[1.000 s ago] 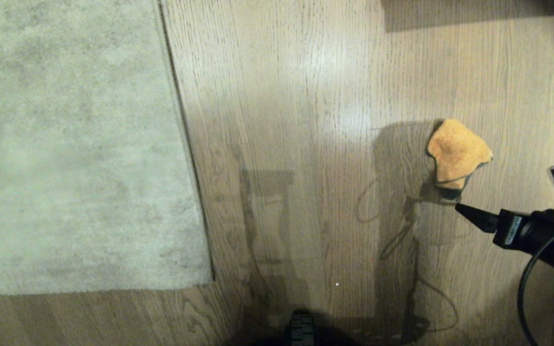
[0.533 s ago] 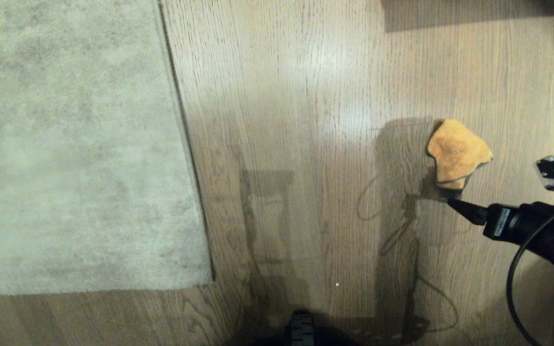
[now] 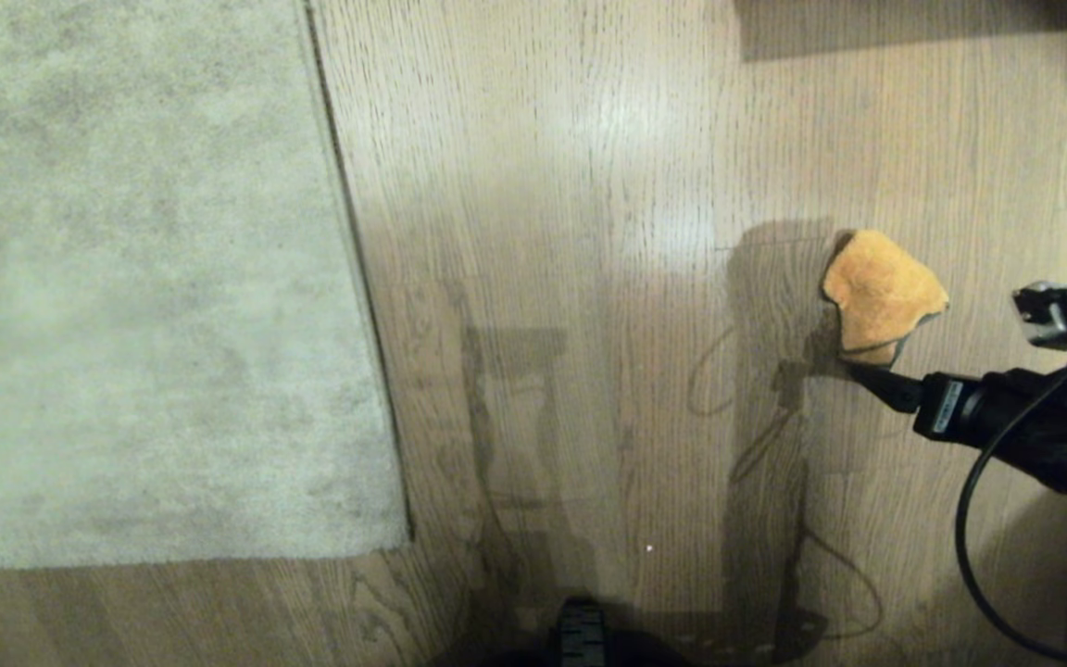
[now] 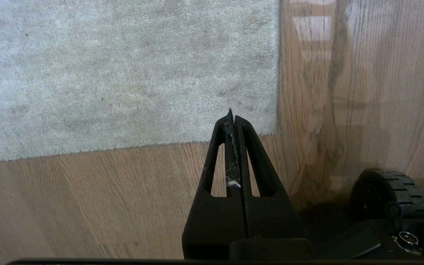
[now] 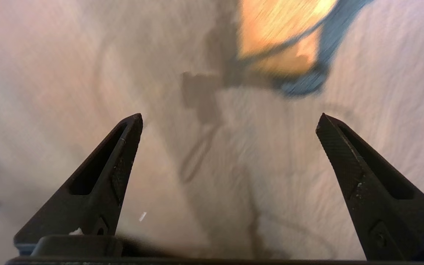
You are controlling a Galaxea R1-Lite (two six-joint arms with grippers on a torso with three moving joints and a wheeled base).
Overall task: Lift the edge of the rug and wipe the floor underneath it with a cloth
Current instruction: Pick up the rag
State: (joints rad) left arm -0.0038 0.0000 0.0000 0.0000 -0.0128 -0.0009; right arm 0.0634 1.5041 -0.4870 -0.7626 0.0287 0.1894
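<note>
The pale grey rug (image 3: 126, 278) lies flat on the left, its edge (image 3: 359, 278) running along the wood floor (image 3: 589, 185). The orange-tan cloth (image 3: 881, 292) rests on the floor at the right. My right gripper (image 3: 874, 382) comes in from the right, and its tip is just at the cloth's near end. In the right wrist view this gripper (image 5: 228, 119) is open wide and holds nothing, with the cloth (image 5: 278, 33) a short way ahead of it. My left gripper (image 4: 232, 117) is shut and empty, parked above the rug's corner (image 4: 267, 125).
A wheel of the robot's base (image 4: 388, 191) stands on the floor near the rug corner and shows at the bottom of the head view (image 3: 580, 635). A black cable (image 3: 969, 547) loops below the right arm. Dark shadow lies at the top right (image 3: 913, 28).
My right arm has slid left and a little up toward the cloth, and its tip now meets the cloth's near end. Rug, cloth and left gripper have not moved.
</note>
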